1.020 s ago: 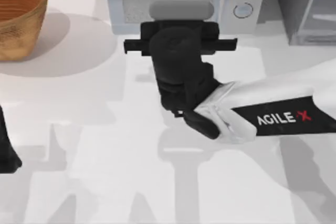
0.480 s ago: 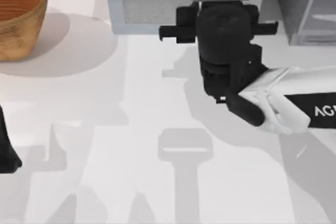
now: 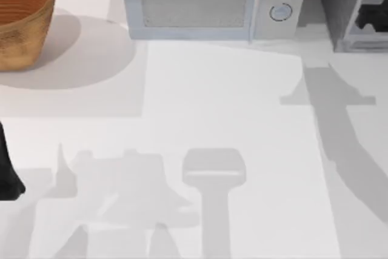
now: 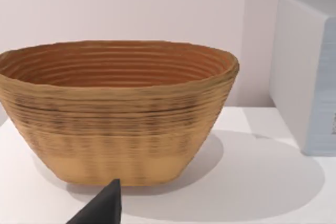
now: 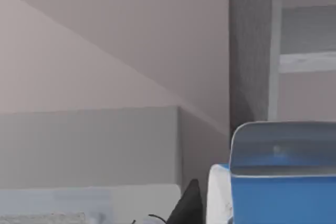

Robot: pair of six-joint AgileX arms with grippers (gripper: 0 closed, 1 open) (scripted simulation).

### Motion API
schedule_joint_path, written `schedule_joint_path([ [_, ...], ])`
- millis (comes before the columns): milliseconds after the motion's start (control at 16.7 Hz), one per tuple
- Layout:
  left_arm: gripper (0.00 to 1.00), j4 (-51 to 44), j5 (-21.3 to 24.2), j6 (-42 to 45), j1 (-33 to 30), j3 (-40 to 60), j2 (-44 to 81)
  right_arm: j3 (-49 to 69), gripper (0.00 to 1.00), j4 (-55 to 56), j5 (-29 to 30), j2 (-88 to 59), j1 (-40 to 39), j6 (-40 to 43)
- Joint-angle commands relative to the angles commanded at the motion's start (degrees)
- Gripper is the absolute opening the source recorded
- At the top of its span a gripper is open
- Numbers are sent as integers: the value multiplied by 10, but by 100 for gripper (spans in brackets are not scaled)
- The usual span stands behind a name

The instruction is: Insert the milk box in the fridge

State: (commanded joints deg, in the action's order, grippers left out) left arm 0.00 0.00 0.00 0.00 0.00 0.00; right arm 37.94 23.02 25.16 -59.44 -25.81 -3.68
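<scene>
The milk box (image 5: 283, 192) shows its blue top very close in the right wrist view, raised above the microwave's top. My right gripper (image 3: 371, 17) is shut on it, with one dark fingertip (image 5: 190, 205) beside the carton's white side. In the top view the gripper is a black shape at the far right, against the fridge (image 3: 339, 4). The fridge (image 5: 249, 51) is a dark grey cabinet with a light grey framed panel, just behind the carton. My left gripper (image 3: 7, 177) is parked at the table's left edge.
A white microwave (image 3: 194, 1) with two round knobs stands at the back centre, left of the fridge. A woven basket (image 3: 21, 13) sits at the back left and looms close in the left wrist view (image 4: 118, 114).
My right arm swept from in front of the microwave to the right and back, up to the fridge. It has almost left the top view. The left arm has not moved.
</scene>
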Motion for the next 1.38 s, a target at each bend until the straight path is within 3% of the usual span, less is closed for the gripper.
schedule_joint_path([
  [300,100,0,0,0,0,0,0,-181,0,-106,-120,347,133,10],
  [600,100,0,0,0,0,0,0,-333,0,-201,-218,546,233,28],
  [1020,100,0,0,0,0,0,0,-379,0,-230,-252,594,258,37],
  [1380,100,0,0,0,0,0,0,-340,0,-182,-263,532,264,34],
])
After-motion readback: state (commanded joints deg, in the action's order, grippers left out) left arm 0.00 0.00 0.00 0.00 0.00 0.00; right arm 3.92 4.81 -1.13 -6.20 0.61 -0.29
